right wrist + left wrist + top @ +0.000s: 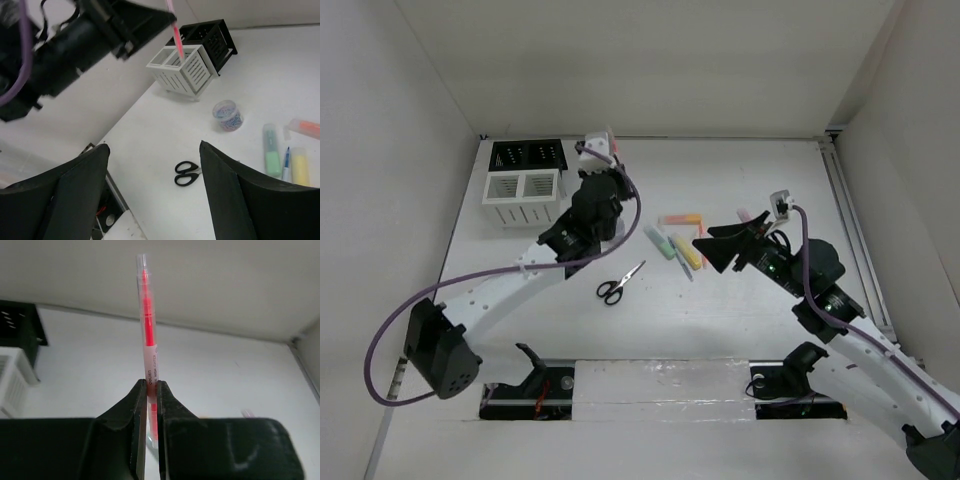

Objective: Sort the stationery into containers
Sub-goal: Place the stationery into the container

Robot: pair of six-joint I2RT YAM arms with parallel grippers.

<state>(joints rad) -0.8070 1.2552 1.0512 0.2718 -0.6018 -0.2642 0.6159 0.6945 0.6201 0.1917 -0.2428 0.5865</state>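
A: While the right gripper (152, 150) hangs wide open, gripping nothing, what lies on the desk?
B: Black-handled scissors (187, 173) mid-desk, green marker (271, 150) and yellow marker (300, 167) right of them, clear tub (227, 115) between scissors and white organizer (196, 75).
A: And the left gripper (151, 385)?
B: Pinched tight on a red pen (148, 330), upright, raised beside that organizer at the far left corner, black mesh holder (214, 36) behind.

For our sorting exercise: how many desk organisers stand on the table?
2. A white slatted two-compartment box stands at the far left; a black perforated mesh holder sits just behind it. None appears hidden.
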